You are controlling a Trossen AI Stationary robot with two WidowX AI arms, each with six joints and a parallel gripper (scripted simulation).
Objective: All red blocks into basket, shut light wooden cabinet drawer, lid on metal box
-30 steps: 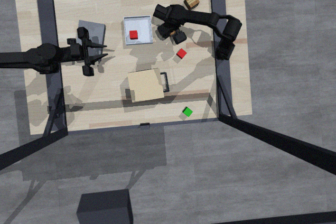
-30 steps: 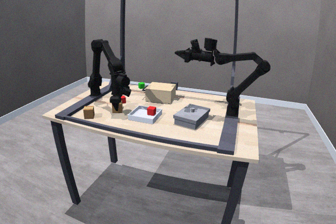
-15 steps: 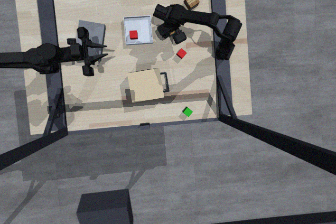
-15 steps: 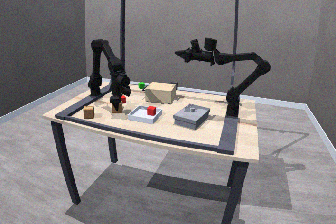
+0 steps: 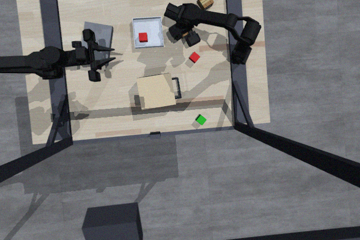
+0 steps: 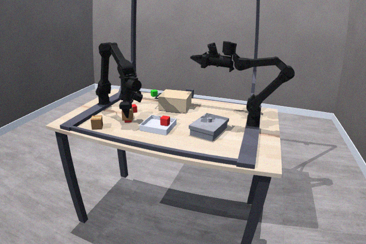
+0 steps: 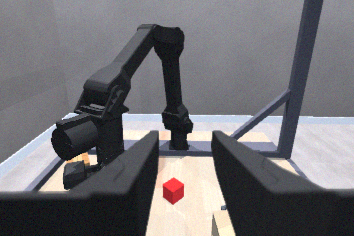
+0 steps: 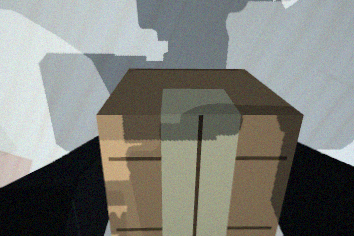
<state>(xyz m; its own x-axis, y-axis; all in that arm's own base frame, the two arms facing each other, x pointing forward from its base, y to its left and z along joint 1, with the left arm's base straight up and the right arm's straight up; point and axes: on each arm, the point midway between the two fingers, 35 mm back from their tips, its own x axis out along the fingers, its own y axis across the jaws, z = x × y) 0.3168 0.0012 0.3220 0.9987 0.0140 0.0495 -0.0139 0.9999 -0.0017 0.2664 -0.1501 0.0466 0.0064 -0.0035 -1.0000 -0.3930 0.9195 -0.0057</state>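
My right gripper [image 6: 126, 114] is shut on a brown box [image 5: 186, 33] [image 6: 130, 111] [image 8: 200, 170], held slightly above the table. A red block [image 6: 127, 121] shows beneath that box in the exterior view. Another red block [image 5: 194, 57] [image 6: 134, 108] [image 7: 173, 191] lies on the table. One red block [image 5: 143, 37] [image 6: 165, 120] is inside the pale basket [image 5: 148, 47] [image 6: 153, 130]. My left gripper [image 5: 114, 53] is partly open and empty, high above the table. The metal box [image 6: 203, 133] has its lid [image 5: 101, 31] [image 6: 203, 123] on. The light wooden cabinet [image 5: 155, 91] [image 6: 174, 100] looks shut.
A second brown box [image 5: 205, 1] [image 6: 96, 122] stands near the back frame bar. A green block [image 5: 200, 119] [image 6: 153, 92] lies beyond the cabinet's handle [image 5: 179, 88]. The right arm passes between the two brown boxes in the top view.
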